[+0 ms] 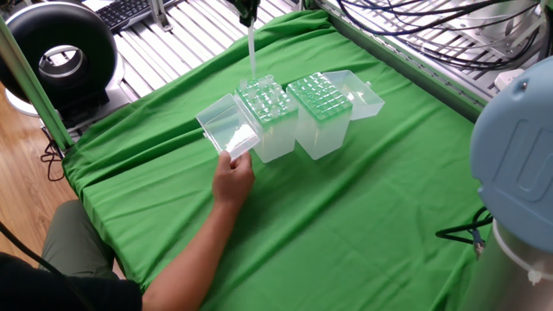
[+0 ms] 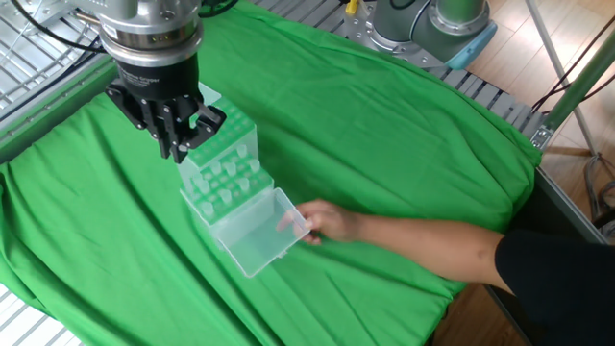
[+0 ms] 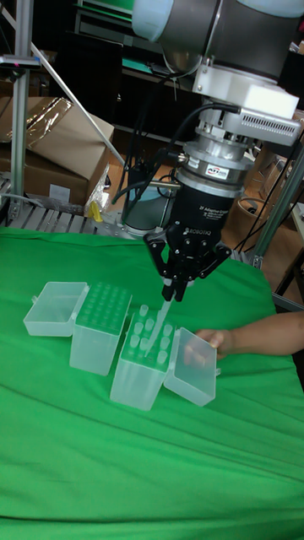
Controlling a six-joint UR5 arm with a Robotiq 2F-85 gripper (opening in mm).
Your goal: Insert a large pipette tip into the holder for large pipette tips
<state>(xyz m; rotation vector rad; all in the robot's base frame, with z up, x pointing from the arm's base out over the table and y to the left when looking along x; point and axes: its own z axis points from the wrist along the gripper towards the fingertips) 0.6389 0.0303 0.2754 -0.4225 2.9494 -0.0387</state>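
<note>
My gripper (image 3: 173, 289) is shut on a large pipette tip (image 3: 159, 327) that hangs point down. It also shows in the other fixed view (image 2: 178, 146) and at the top edge of one fixed view (image 1: 249, 13). The tip (image 1: 251, 52) hovers just over the far edge of the holder for large pipette tips (image 1: 270, 130), a tall translucent box with a greenish grid top. Several tips stand in the holder (image 3: 142, 363). A person's hand (image 1: 233, 175) grips its open clear lid (image 1: 226, 128).
A second grid-topped box (image 1: 320, 117) with a green top stands right beside the holder, its lid (image 1: 361, 95) open behind it. The person's forearm (image 2: 432, 252) reaches in across the green cloth (image 1: 363, 207). Metal rails and cables run along the table's far side.
</note>
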